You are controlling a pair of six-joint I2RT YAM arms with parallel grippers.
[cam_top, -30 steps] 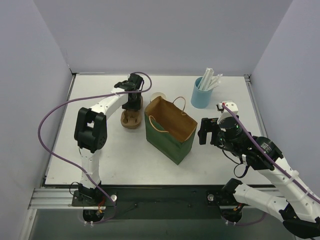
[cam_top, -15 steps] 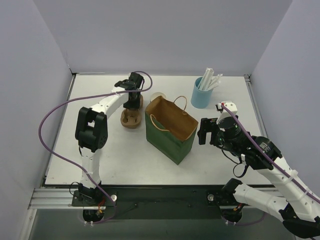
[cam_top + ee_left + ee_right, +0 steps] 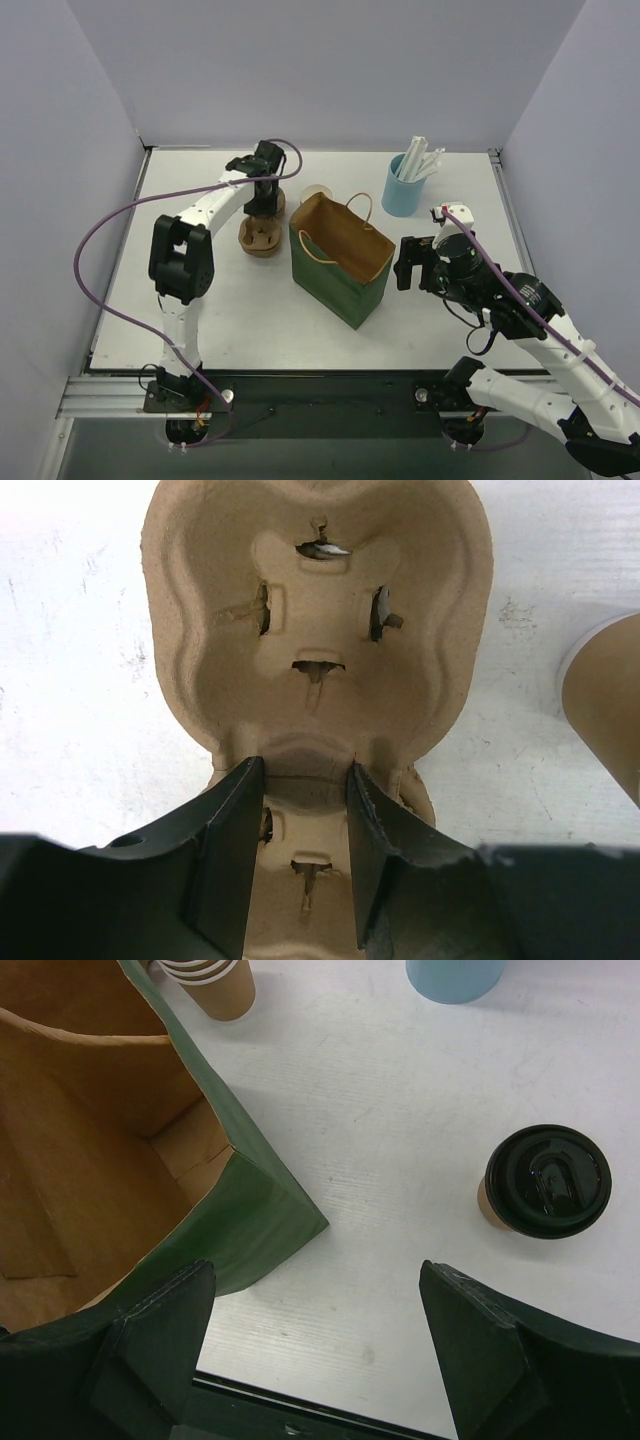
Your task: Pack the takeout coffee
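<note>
Standing upright on the desk (image 3: 380, 1090), the lidded coffee (image 3: 545, 1182) is well outside the paper bag (image 3: 250, 1210), so the packing itself is not yet done. The right claw (image 3: 315, 1295) is hanging spread wide above the bare patch between the bag's green corner and the cup, gripping nothing. The coffee is lying toward its right finger rather than between the two. The bag is standing open with nothing blocking its mouth.

Just left of the bag, the left claw (image 3: 305, 770) is reaching down onto the pulp cup carrier (image 3: 315, 680). Its fingers (image 3: 225, 860) are sitting either side of the narrow middle ridge and, as far as the close view lets me judge, pinching it. The carrier's wells are showing no cup in them. A stack of lidless cups (image 3: 215, 985) is standing just behind the bag.

By my reading, nearly everything is remaining: the coffee is needing to be gripped, perhaps seated in the carrier, and lowered into the bag.
</note>
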